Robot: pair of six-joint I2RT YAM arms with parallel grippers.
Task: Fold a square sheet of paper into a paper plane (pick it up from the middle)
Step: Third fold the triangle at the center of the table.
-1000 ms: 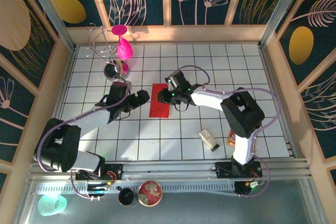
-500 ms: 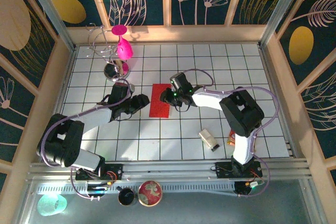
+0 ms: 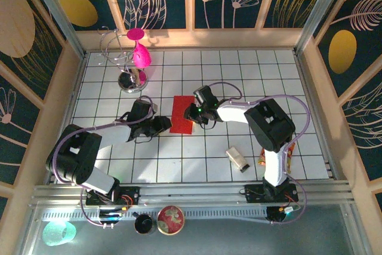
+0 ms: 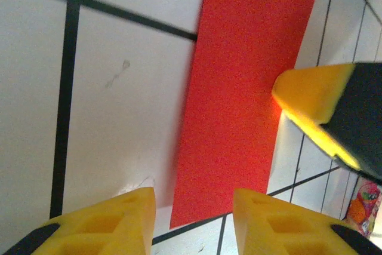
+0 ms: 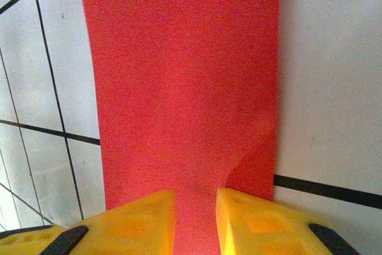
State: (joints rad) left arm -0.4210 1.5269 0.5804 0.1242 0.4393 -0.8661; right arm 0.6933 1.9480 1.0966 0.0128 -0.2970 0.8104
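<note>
The square sheet of paper (image 3: 180, 114) is bright red and lies on the tiled floor as a narrow upright rectangle. My left gripper (image 3: 165, 125) sits low at its near-left corner. In the left wrist view that gripper (image 4: 194, 212) is open, and the paper's (image 4: 250, 76) near edge lies just beyond the tips. My right gripper (image 3: 192, 113) is on the paper's right edge. In the right wrist view it (image 5: 196, 207) is partly open over a strip of the paper (image 5: 179, 76), which buckles beside the right finger. A right fingertip (image 4: 310, 100) shows in the left wrist view.
A magenta goblet (image 3: 141, 55) hangs on a wire stand with a chrome ball (image 3: 127, 80) at the back left. A small box (image 3: 238, 159) and a snack packet (image 3: 262, 160) lie near the right arm's base. Cups and a bowl (image 3: 171, 219) sit on the front ledge.
My left gripper has slid right and nearer to the paper's near-left corner, and its jaws have narrowed. The right gripper has moved down onto the paper's right edge.
</note>
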